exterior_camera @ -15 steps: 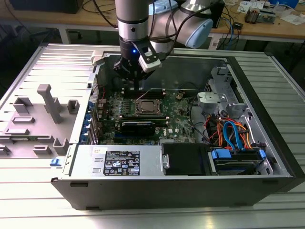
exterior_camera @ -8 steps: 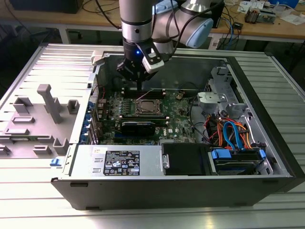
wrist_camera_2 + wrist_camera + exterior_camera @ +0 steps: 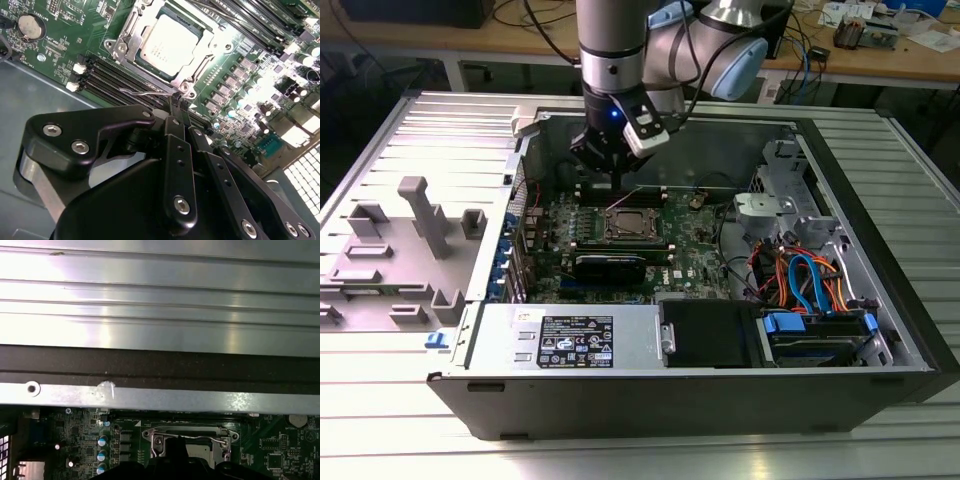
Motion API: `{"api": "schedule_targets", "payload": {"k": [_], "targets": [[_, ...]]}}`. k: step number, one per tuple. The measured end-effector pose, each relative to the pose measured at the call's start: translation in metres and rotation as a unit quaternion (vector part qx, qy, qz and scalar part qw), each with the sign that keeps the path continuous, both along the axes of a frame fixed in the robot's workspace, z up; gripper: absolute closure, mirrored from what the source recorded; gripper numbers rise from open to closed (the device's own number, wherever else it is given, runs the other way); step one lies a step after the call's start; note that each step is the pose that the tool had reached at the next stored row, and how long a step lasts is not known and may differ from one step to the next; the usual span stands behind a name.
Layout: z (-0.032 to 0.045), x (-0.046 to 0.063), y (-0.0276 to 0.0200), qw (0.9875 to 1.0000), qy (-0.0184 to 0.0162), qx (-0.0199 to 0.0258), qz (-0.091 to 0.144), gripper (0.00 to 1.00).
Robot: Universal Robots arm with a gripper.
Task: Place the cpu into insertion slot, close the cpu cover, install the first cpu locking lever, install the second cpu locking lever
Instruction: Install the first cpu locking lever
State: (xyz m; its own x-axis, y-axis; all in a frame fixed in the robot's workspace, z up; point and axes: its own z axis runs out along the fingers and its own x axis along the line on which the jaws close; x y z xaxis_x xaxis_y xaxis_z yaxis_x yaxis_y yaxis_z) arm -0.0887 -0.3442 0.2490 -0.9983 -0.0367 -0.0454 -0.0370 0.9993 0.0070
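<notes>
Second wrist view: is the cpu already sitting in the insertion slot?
Yes, the cpu lies flat in the insertion slot, with the cpu cover framing its edges.

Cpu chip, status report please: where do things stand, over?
Shut claw, tips at a raised locking lever. Seated cpu under closed cpu cover. Nothing seen in the way.

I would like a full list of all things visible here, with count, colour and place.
computer case: one, grey-black, open, lying flat
circuit board: one, green, inside case
cpu: one, silver-grey, mid-board
cpu cover: one, silver, framing the cpu
locking levers: two seen, silver wire, beside the cover
memory slots: several, black, beside cover
cables: several, orange and blue, the exterior view's right
arm: one, silver, above case
pincer: one, black, tip near one lever
</notes>
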Motion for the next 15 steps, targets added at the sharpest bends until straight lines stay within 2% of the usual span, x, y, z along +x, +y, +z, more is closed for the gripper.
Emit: {"api": "schedule_targets", "payload": {"k": [15], "targets": [[-0.0098,0.0033,0.0009,1.0000,0.0000,-0.0005,-0.002,0.89]]}}
